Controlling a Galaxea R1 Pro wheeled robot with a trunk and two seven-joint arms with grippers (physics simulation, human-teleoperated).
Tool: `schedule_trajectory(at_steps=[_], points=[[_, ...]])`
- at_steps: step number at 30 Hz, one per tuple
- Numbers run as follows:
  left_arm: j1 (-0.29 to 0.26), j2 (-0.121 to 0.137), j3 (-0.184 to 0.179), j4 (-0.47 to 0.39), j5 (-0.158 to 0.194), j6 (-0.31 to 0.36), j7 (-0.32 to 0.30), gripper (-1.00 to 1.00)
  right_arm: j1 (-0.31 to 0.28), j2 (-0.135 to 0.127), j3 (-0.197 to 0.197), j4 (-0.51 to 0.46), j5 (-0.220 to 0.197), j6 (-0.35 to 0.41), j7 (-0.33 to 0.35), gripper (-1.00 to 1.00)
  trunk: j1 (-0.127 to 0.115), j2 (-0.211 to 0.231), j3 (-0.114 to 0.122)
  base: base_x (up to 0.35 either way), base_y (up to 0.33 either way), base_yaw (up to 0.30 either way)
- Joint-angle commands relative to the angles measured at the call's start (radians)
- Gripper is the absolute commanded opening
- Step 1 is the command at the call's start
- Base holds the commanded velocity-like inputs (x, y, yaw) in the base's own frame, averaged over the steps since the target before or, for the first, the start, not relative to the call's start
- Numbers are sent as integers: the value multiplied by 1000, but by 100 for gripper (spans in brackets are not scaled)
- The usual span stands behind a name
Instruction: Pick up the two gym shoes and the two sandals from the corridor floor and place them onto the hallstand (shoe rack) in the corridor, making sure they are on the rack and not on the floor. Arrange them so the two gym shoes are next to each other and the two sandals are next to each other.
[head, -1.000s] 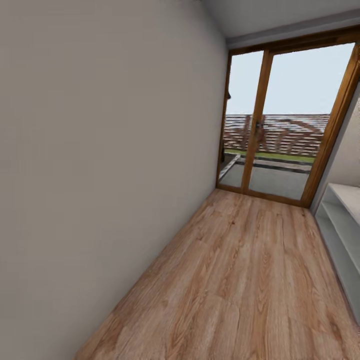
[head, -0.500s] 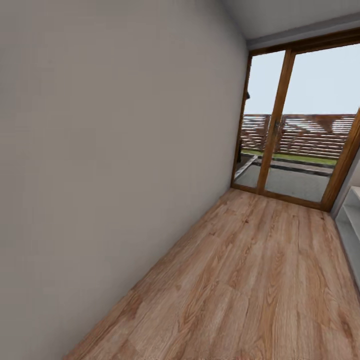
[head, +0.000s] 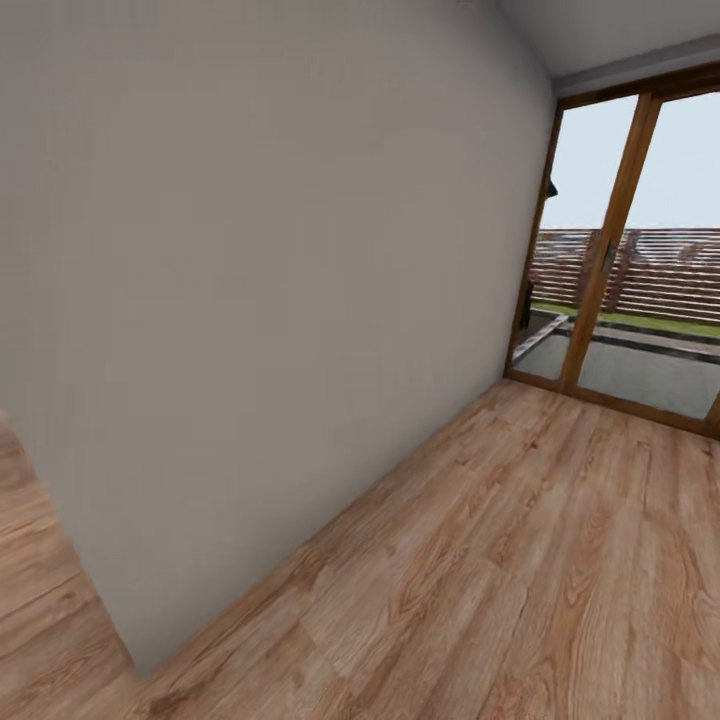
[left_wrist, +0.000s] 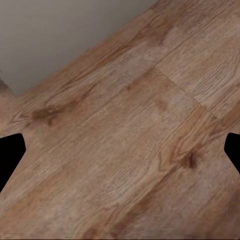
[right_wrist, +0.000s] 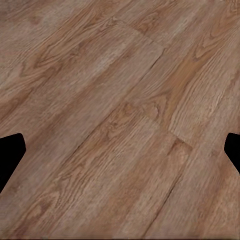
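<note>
Grey wall (head: 260, 300), corridor floor (head: 520, 560), glass door (head: 640, 270)

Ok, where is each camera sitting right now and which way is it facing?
Head view: on the robot's head, looking along the corridor floor past a grey wall toward a wood-framed glass door.
Left wrist view: near the left gripper, looking down at planks and the wall's foot; dark fingertips at both edges.
Right wrist view: near the right gripper, looking down at planks; fingertips likewise.
Shared: the same wood-grain floor.
</note>
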Motion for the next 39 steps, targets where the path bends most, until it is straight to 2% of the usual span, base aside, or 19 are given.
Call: schedule_trajectory(at_steps=[1, 13, 39], points=[[-1, 0, 4, 1, -1, -3, -1, 100, 0, 0, -1, 0, -1, -3, 0, 100, -1, -1, -1, -337, 38, 278], [-1, 2, 6, 2, 9, -3, -1, 100, 0, 0, -1, 1, -1, -3, 0, 100, -1, -1, -1, -248, 154, 278], [-1, 3, 12, 3, 11, -5, -1, 100, 0, 0, 0, 2, 1, -3, 0, 100, -1, -1, -1, -12, 281, 278]])
